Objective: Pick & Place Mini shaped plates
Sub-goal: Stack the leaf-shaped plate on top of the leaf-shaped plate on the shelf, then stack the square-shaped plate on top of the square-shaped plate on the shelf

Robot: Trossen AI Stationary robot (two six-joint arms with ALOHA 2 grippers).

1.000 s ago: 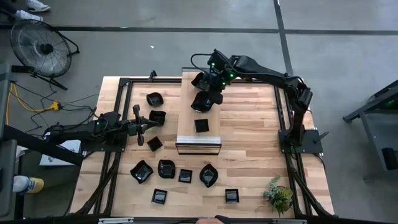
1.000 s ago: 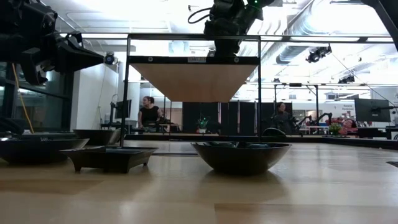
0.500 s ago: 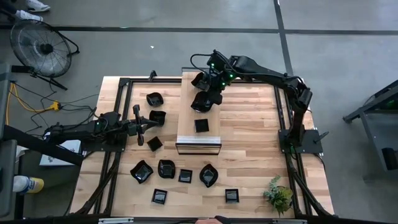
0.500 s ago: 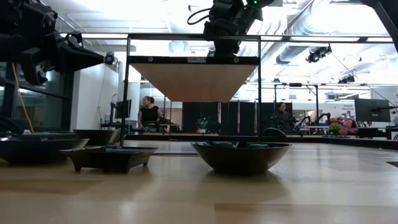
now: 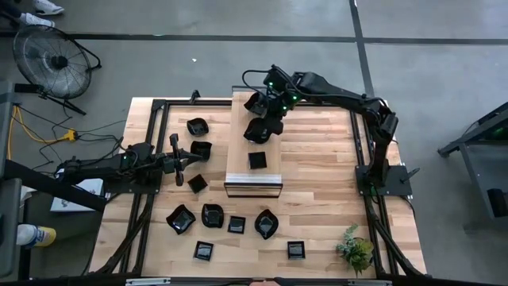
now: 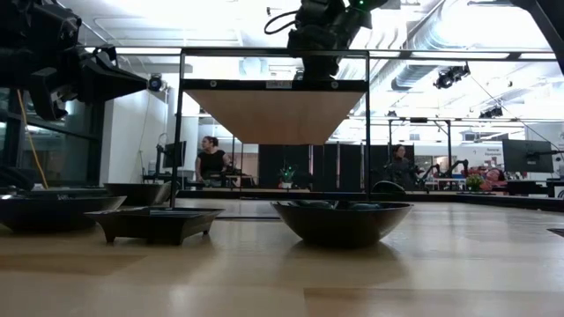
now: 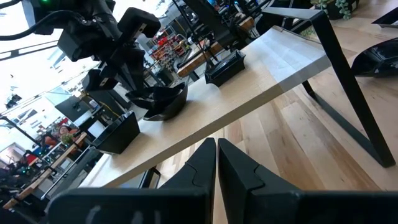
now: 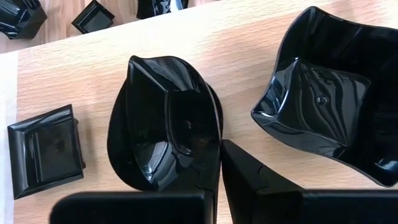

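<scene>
Two glossy black mini plates mattered for your next move: a leaf-shaped dish [image 8: 165, 121] and a scalloped square dish [image 8: 329, 93], both resting on the raised pale wooden shelf [image 5: 238, 127] near the bench's far edge. Your right gripper [image 8: 219, 163] sat directly over the leaf dish's rim, its fingers drawn nearly together on that rim, and the dish's long axis ran roughly in line with the fingers. I judged it was just letting go, the dish already set down. A third small square black plate [image 5: 256, 160] lay farther along the shelf. Your left gripper [image 7: 216, 163] was clenched and empty, parked by the bench's left edge, well apart from the shelf. Against the earlier frames, nothing visibly shifted.
</scene>
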